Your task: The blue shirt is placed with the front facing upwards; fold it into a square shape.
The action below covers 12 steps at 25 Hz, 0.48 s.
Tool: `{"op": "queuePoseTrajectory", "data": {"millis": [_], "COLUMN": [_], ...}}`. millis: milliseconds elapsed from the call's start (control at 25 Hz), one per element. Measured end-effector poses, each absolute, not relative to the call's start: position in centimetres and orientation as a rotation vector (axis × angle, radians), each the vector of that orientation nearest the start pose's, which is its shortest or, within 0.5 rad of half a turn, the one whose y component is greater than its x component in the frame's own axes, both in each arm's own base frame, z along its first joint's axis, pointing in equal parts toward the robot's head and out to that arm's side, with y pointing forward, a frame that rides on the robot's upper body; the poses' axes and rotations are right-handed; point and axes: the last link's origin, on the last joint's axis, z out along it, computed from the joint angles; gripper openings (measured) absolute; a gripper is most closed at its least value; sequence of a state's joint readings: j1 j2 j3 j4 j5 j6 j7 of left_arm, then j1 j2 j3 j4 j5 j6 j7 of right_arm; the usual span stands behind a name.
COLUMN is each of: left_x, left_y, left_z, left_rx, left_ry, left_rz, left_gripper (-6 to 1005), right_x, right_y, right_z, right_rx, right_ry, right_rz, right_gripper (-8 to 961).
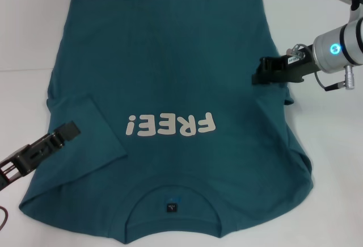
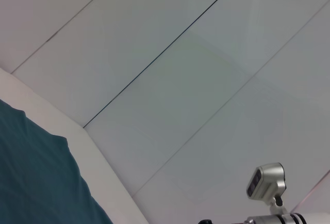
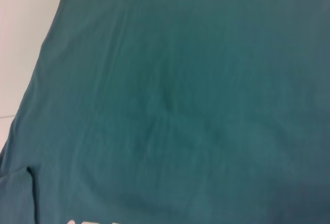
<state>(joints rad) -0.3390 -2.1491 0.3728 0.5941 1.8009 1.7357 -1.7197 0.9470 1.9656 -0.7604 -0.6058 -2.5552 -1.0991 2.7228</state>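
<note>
Head view shows the blue shirt spread front-up over most of the frame on a white table, collar at the bottom centre and the cream lettering just above it, reading upside down from here. The sleeve on the frame's left lies folded in over the body, while the right side looks tucked in too, with a loose flap spilling out at the lower right. The left gripper comes in from the lower left and sits over that folded sleeve; whether its fingers are open or closed I cannot tell. The right gripper reaches in from the upper right and sits over the shirt's right edge, though whether it is pinching cloth there I cannot tell either. My reading is that the side folds are in hand and the lengthwise fold is not yet made. The next move calls for a firm hold on both side edges at matching height, so the cloth can be carried across evenly without the tucked sleeves slipping out.
</note>
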Motion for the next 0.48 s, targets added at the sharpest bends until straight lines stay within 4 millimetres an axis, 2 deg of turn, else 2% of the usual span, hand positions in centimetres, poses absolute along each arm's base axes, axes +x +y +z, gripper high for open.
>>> {"op": "queuePoseTrajectory", "data": {"millis": [480], "left_x": [-30.1], "left_y": [27.0], "left_z": [2.6], "left_rx": [-2.118], "left_ry": [-1.304], "left_rz": [-1.387], "left_gripper": [721], "right_x": [20.4], "right_y": [46.1], "right_z": [1.7], "right_rx": [-2.151], "right_ry": [1.56], "right_rz": [0.127], "right_gripper": [105]}}
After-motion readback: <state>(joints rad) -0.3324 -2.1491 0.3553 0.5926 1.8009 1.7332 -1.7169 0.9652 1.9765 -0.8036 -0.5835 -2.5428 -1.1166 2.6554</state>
